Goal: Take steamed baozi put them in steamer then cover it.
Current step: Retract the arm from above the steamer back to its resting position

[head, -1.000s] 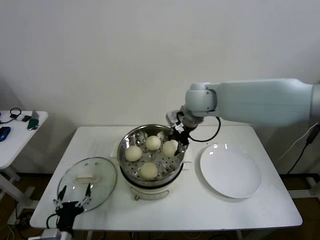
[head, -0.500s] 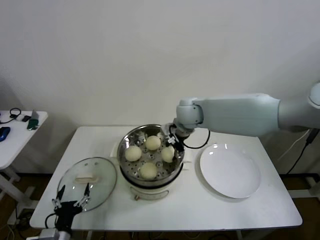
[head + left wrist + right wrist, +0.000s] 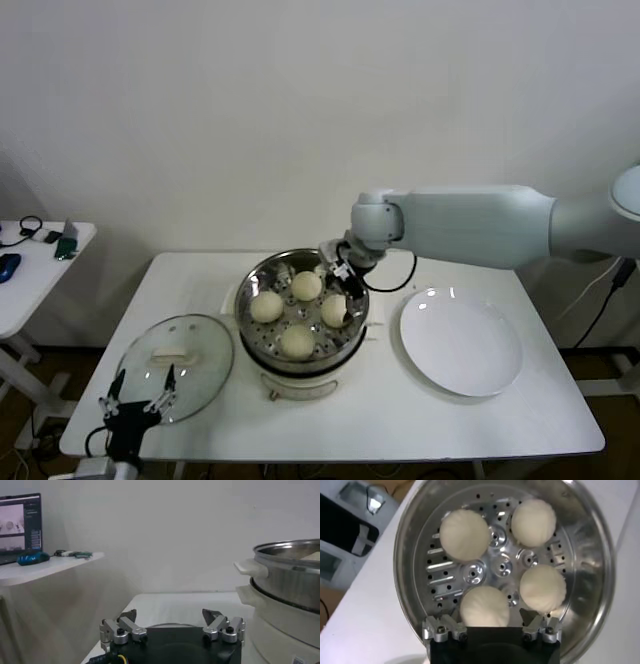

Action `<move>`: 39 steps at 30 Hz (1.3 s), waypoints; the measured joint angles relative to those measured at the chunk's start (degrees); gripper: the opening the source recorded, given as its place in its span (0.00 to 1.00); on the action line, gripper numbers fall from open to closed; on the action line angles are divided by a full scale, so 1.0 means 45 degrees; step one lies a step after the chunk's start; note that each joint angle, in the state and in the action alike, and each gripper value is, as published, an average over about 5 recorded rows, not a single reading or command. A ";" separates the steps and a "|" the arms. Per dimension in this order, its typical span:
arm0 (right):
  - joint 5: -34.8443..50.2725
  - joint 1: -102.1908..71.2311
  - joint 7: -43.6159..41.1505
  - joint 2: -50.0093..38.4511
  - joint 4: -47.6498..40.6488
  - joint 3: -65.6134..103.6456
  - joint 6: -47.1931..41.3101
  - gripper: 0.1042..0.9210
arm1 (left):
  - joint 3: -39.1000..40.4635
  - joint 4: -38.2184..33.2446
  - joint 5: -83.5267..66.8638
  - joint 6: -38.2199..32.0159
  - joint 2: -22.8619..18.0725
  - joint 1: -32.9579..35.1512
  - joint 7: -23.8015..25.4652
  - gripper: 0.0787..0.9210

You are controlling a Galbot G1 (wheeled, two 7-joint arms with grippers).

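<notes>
Head view, from left to right: a side table (image 3: pixel 40 262) with small items stands apart at the far left. On the main white table (image 3: pixel 330 420), the left gripper (image 3: pixel 135 395) hangs low at the front-left corner, fingers spread with nothing between them, just in front of the glass cover (image 3: pixel 176 365), which lies flat beside the steamer. Left wrist view shows those 2 fingers (image 3: pixel 122 628) apart and the steamer's side wall (image 3: pixel 290 577) close by.

At centre sits the steamer (image 3: pixel 262 275) on its cream base, with 4 baozi (image 3: pixel 266 306) inside — all resting on the perforated floor. The right gripper (image 3: pixel 343 283) reaches over the steamer's right rim, released, just above the nearest bun. Right wrist view shows its fingers (image 3: pixel 532 622) parted around that bun (image 3: pixel 484 606) — touching or not, I cannot tell.

Farther right lies a white plate (image 3: pixel 461 341).
</notes>
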 measured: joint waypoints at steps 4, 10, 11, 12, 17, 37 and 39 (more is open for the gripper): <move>0.0781 0.0317 -0.0212 -0.0431 -0.0178 0.0411 0.0050 0.88 | 0.0026 -0.0112 0.0033 0.0085 0.0041 -0.0007 -0.0125 0.88; 0.2380 0.0323 0.0849 -0.1451 -0.0167 0.1514 -0.0058 0.88 | 0.0022 -0.0336 0.0172 0.0311 0.0205 -0.0014 -0.0210 0.88; 0.2617 0.0207 0.1275 -0.1662 -0.0114 0.1819 -0.0079 0.88 | 0.0015 -0.0358 0.0184 0.0344 0.0240 -0.0031 -0.0222 0.88; 0.2824 0.0050 0.1758 -0.1878 -0.0052 0.2168 -0.0102 0.88 | 0.0008 -0.0369 0.0192 0.0379 0.0275 -0.0059 -0.0239 0.88; 0.3465 -0.1178 0.4484 -0.3116 0.0365 0.4396 -0.0140 0.88 | 0.0044 -0.0305 0.0219 0.0509 0.0471 -0.0288 -0.0355 0.88; 0.2123 -1.4454 0.8495 -0.8077 0.4015 1.8869 0.1090 0.88 | 0.0470 0.0111 0.0353 0.0205 0.1521 -0.0740 -0.0898 0.88; 0.1831 -1.6161 0.8470 -0.7969 0.4321 2.0584 0.1540 0.88 | 0.0492 0.0112 0.0437 0.0082 0.1624 -0.0676 -0.0908 0.88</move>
